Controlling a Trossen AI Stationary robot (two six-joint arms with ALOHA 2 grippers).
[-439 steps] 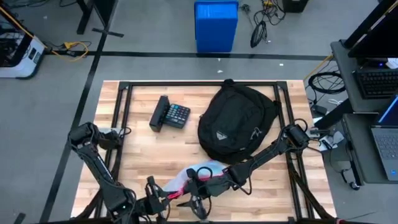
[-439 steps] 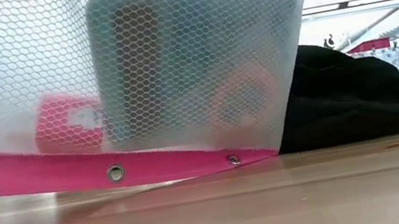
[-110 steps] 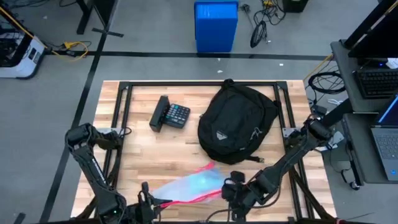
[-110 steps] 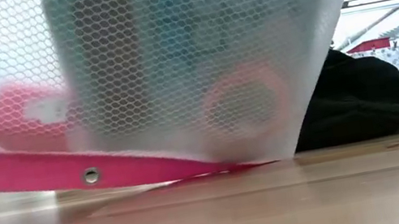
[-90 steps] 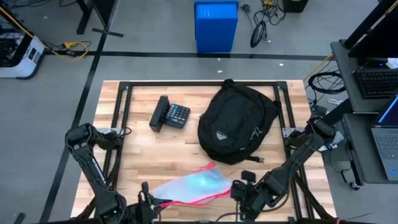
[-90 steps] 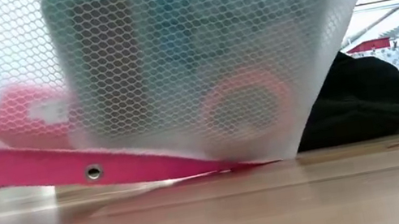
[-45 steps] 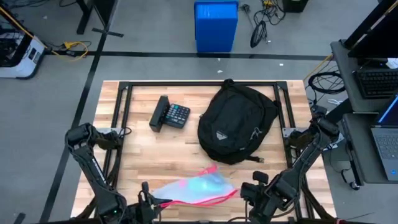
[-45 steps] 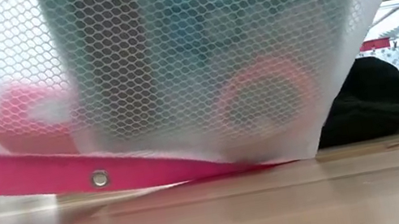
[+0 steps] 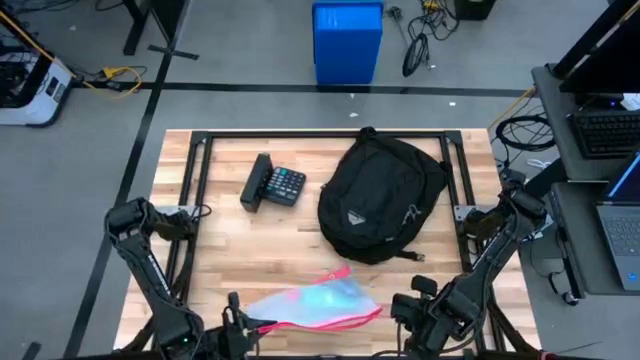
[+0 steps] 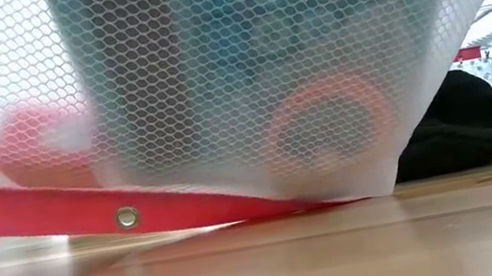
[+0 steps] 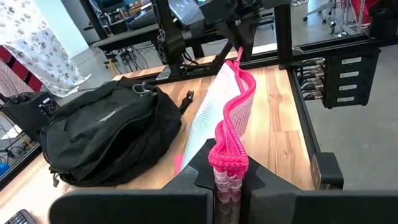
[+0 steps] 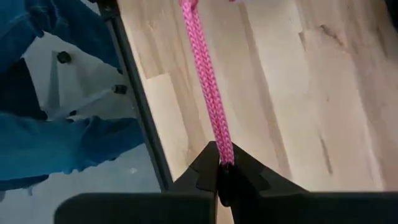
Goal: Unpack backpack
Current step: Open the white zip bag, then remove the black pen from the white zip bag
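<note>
The left claw [image 11: 227, 186] pinches the mesh pouch's [image 9: 318, 300] pink edging and the right claw its pink cord.

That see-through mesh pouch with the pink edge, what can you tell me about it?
The translucent white mesh pouch with pink zipper trim lies near the wooden table's front edge, apart from the black fabric backpack. Blurred bluish and pink items show inside. The left gripper clamps its pink edge; the right gripper pinches its pink braided cord.

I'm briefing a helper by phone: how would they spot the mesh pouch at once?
On the wooden table, look at the near edge in front of the black backpack. The mesh pouch lies there, stretched between the left gripper and right gripper. It alone is see-through white with a pink zipper edge; the calculator is dark.
</note>
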